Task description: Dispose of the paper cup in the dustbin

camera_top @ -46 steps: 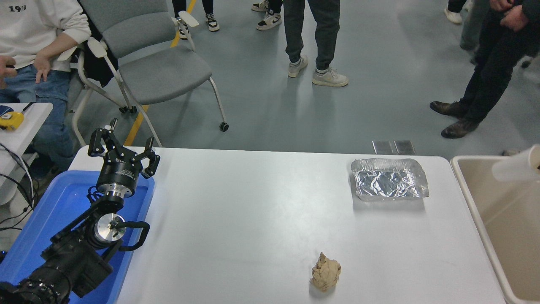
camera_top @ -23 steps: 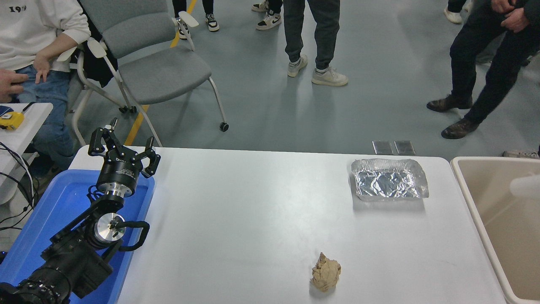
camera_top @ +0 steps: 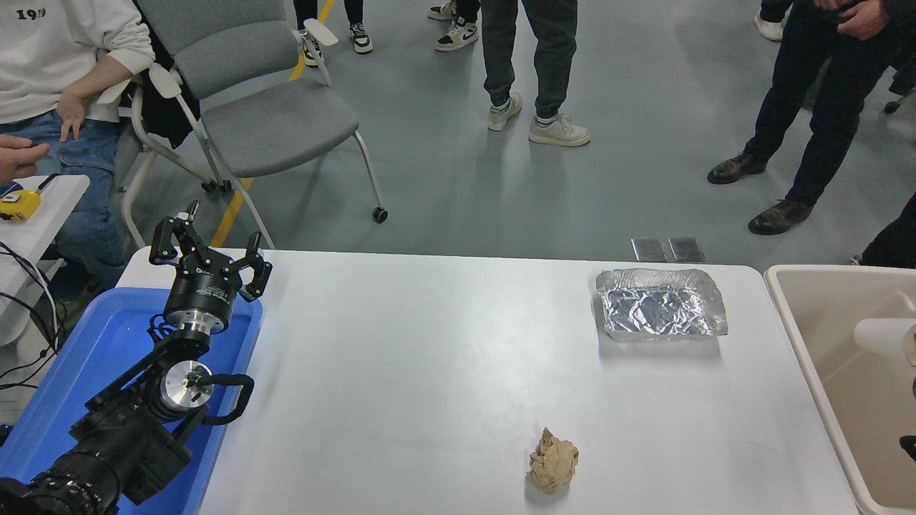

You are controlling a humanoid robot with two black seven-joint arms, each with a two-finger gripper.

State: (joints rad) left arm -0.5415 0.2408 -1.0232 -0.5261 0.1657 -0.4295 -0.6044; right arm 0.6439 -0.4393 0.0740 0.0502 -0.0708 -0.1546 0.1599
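The white paper cup [camera_top: 884,337] is held on its side over the beige dustbin [camera_top: 801,343] at the table's right end, its rim cut off by the picture's right edge. My right gripper seems to hold it. Of my right gripper only a small dark piece [camera_top: 909,444] shows at the right edge, lower down over the dustbin and below the cup. My left gripper [camera_top: 209,252] is parked at the lower left over the blue tray, open and empty.
A crumpled brown paper ball [camera_top: 552,461] lies near the table's front. A silver foil tray [camera_top: 660,303] sits at the back right, near the dustbin. A blue tray [camera_top: 86,357] is at the left. People stand beyond the table, and a grey chair [camera_top: 272,121] too.
The paper cup has been lowered from level with the dustbin's far rim to lower over the bin. The person at the top right has stepped left. My left arm has not moved.
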